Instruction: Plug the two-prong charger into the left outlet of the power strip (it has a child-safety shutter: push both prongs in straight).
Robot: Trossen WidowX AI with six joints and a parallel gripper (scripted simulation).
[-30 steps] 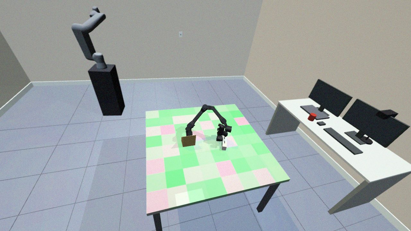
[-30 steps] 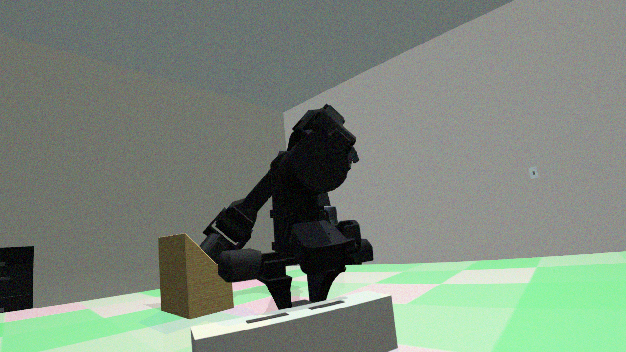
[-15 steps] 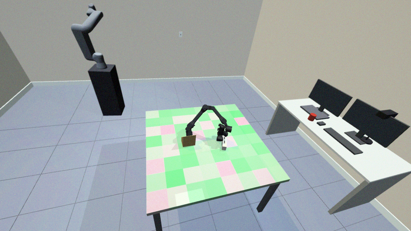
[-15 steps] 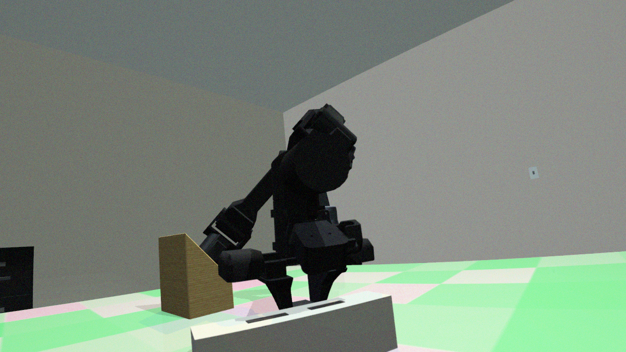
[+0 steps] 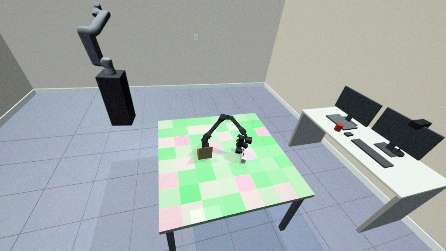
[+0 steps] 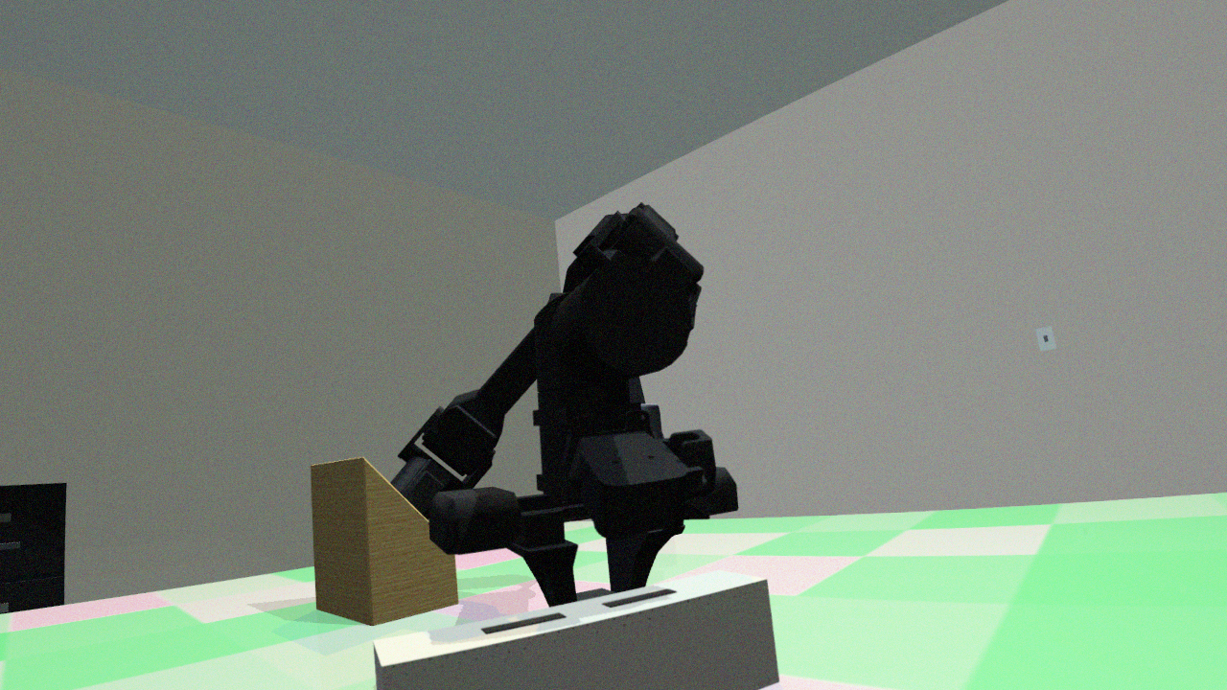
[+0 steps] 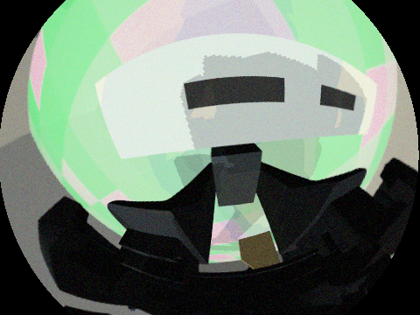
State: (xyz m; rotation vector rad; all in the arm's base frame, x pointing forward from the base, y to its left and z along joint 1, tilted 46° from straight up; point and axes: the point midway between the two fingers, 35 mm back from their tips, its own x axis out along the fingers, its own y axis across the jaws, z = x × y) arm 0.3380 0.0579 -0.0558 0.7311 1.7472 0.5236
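Note:
The white power strip (image 5: 243, 159) (image 6: 600, 652) (image 7: 146, 117) lies on the checkered table (image 5: 218, 187), with two dark outlet slots on its top. My gripper (image 5: 239, 151) (image 6: 591, 583) (image 7: 230, 164) points straight down and is shut on the dark two-prong charger (image 7: 236, 171). In the wrist view the charger's front end meets the strip's near edge, in line with the left slot (image 7: 234, 90). Its prongs do not show. The right slot (image 7: 339, 98) is off to the side. In the exterior view the fingertips reach down behind the strip's far edge; the charger cannot be made out there.
A tan wooden wedge block (image 5: 204, 153) (image 6: 368, 549) (image 7: 259, 251) stands on the table beside the arm's base, left of the strip. A grey arm on a black pedestal (image 5: 115, 96) and a desk with monitors (image 5: 374, 146) stand off the table.

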